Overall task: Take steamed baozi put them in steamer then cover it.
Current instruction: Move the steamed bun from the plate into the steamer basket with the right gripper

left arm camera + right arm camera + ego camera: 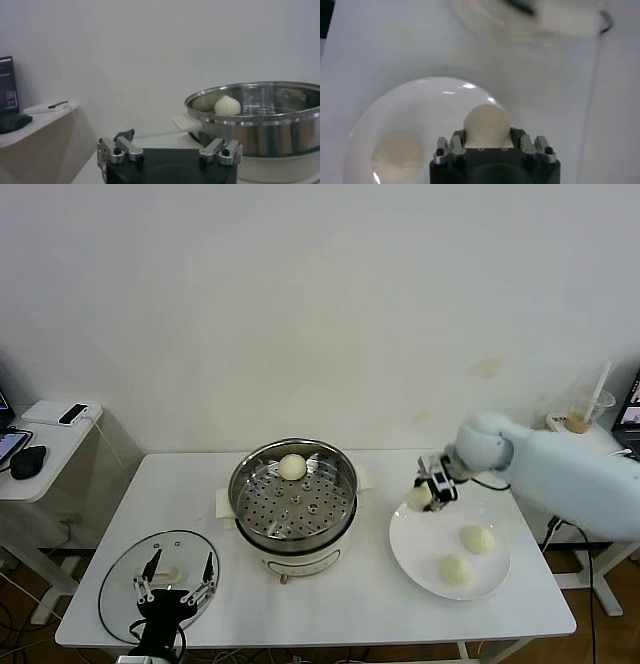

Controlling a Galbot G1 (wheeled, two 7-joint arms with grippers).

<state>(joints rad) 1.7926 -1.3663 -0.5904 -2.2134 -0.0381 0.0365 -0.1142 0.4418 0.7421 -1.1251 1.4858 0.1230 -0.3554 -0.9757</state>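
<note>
One bun (292, 467) in steamer (250, 506). Right claw (428, 492) pinching second bun (419, 497) just right of steamer; two more (477, 539) on plate (410, 552). Lid (118, 584) left of steamer, under spread left claw (177, 583). Covering undone.

You have a flat round white plate (410, 559) on the white rectangular table (350, 604), a low white side table (50, 446) carrying a black mouse (27, 460), and a clear plastic cup with straw (587, 412).
</note>
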